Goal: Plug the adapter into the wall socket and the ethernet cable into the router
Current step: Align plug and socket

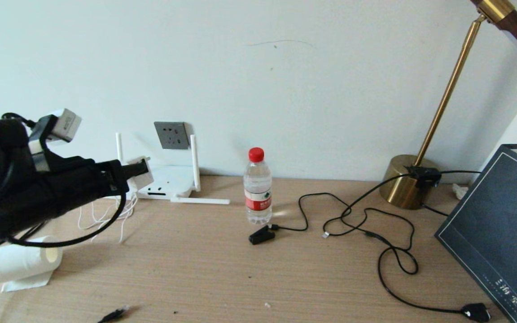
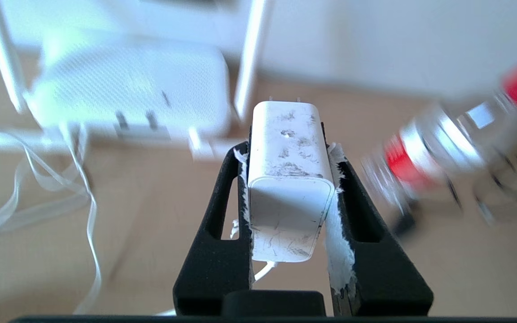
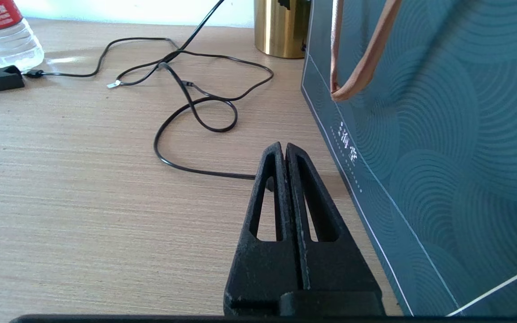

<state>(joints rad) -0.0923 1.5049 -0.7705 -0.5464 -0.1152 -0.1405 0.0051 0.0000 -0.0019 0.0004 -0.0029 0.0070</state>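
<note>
A wooden desk (image 1: 222, 269) is running along a pale wall. At left of frame, the left gripper (image 1: 139, 172) is clamping the adapter (image 2: 287, 179), prongs forward, aiming for the wall socket (image 1: 172, 135) just above the router (image 1: 168, 181). The right gripper (image 3: 284, 150) is resting closed, empty.

wooden table (image 1: 222, 269), router (image 1: 168, 181), water bottle (image 1: 257, 188), paper roll (image 1: 23, 262), lamp base (image 1: 402, 181)

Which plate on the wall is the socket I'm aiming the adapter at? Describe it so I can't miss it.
Look at the pale wall behind the wooden desk, toward its left. Just above the white router, between its two upright antennas, sits the wall socket: a dark grey square plate with small pin holes, the only dark fixture on that wall.
</note>
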